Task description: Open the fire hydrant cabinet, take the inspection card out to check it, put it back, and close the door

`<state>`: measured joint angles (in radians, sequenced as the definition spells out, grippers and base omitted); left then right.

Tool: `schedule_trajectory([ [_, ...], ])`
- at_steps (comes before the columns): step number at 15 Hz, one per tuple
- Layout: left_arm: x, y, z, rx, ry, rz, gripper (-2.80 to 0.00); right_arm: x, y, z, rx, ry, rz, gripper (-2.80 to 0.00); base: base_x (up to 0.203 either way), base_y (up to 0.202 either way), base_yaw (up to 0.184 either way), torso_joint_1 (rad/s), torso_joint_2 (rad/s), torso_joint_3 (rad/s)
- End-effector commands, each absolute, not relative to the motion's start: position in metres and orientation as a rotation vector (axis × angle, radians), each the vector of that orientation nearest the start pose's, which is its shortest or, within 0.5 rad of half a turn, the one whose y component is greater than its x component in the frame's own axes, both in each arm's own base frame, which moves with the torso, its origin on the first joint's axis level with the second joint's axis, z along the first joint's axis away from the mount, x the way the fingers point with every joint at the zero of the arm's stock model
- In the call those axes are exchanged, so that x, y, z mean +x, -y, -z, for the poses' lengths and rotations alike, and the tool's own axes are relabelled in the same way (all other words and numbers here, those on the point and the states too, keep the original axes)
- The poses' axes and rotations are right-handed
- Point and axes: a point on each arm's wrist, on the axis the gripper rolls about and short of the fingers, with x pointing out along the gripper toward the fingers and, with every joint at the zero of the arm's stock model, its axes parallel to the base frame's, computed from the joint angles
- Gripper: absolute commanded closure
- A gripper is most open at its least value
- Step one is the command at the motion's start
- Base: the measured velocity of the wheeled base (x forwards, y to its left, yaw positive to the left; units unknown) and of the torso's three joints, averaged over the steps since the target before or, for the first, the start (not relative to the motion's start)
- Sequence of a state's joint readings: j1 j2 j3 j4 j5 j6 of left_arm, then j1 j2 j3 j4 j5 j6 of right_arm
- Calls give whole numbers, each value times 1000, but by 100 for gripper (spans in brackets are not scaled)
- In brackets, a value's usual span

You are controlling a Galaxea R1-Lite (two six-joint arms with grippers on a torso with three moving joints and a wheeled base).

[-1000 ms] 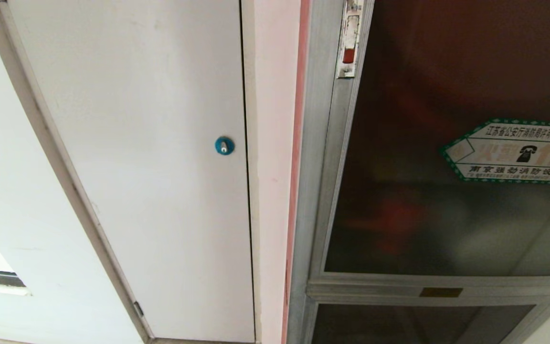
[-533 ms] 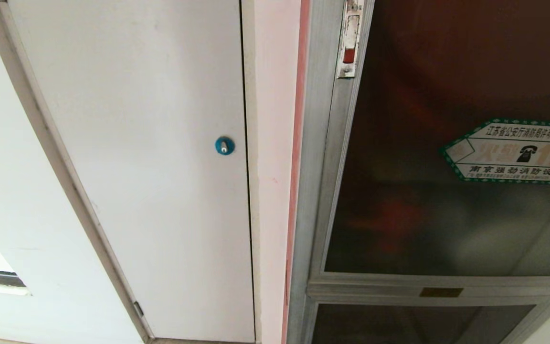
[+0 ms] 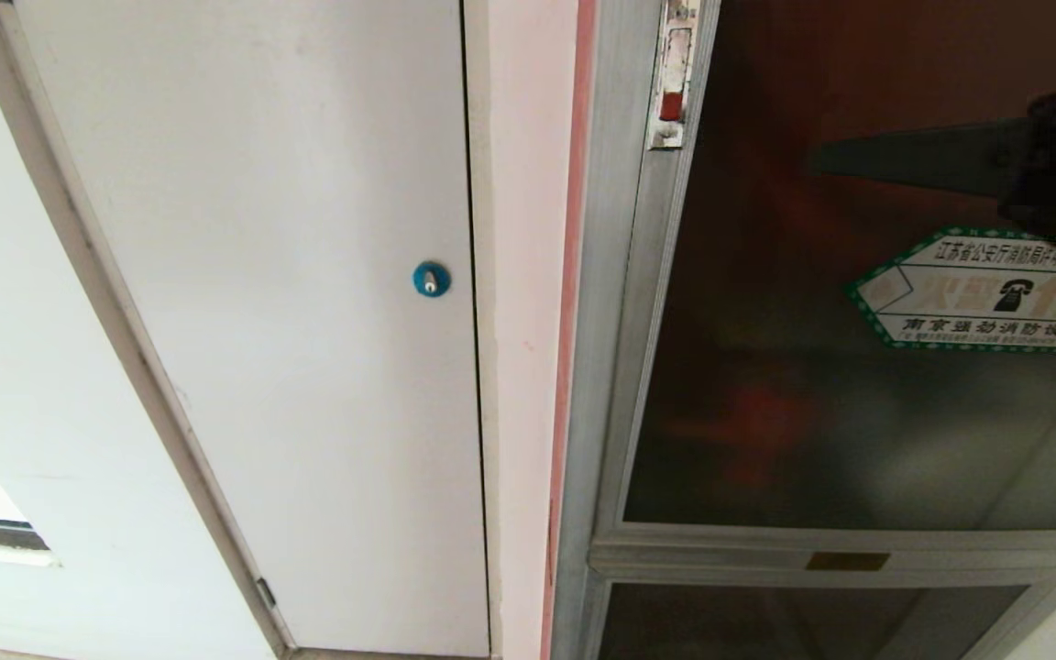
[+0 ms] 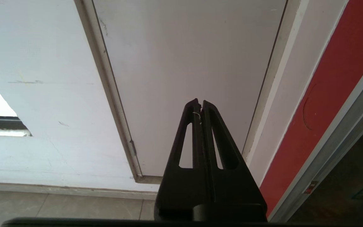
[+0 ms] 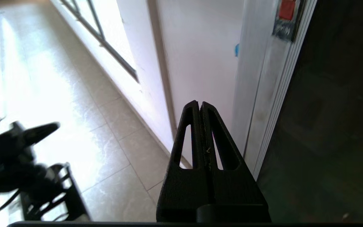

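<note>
Both sets of fingers are pressed together, empty. Right gripper (image 3: pixel 821 158) sits upper right, before the shut door (image 3: pixel 858 385), pointing at the latch (image 3: pixel 670 78) at top centre. Misjudged, it could skid off that slim latch. Inspection card unseen.

Window glare on floor (image 5: pixel 74 104); blurred edges

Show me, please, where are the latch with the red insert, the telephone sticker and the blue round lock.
latch (image 3: pixel 670 92), head view, on its red insert.
telephone sticker (image 3: pixel 986 298), head view, on the pale middle left of the telephone symbol.
blue round lock (image 3: pixel 431 279), head view, on its blue face.
</note>
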<state>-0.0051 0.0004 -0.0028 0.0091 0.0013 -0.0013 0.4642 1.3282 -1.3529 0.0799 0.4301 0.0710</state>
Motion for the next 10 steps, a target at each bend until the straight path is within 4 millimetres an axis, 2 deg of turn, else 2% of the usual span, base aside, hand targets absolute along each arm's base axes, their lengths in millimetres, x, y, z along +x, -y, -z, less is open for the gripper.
schedule_trajectory([
  [1, -23, 0, -75, -2, -7, 4, 0, 217, -127, -353, 60, -151, -839, 0, 0, 0, 0, 0, 0, 0],
  [3, -23, 0, -75, -2, -9, 3, 0, 229, -137, -359, 64, -79, -782, 0, 0, 0, 0, 0, 0, 0],
  [10, -23, 0, -75, -1, -9, 5, 0, 235, -141, -367, 74, -9, -714, 0, 0, 0, 0, 0, 0, 0],
])
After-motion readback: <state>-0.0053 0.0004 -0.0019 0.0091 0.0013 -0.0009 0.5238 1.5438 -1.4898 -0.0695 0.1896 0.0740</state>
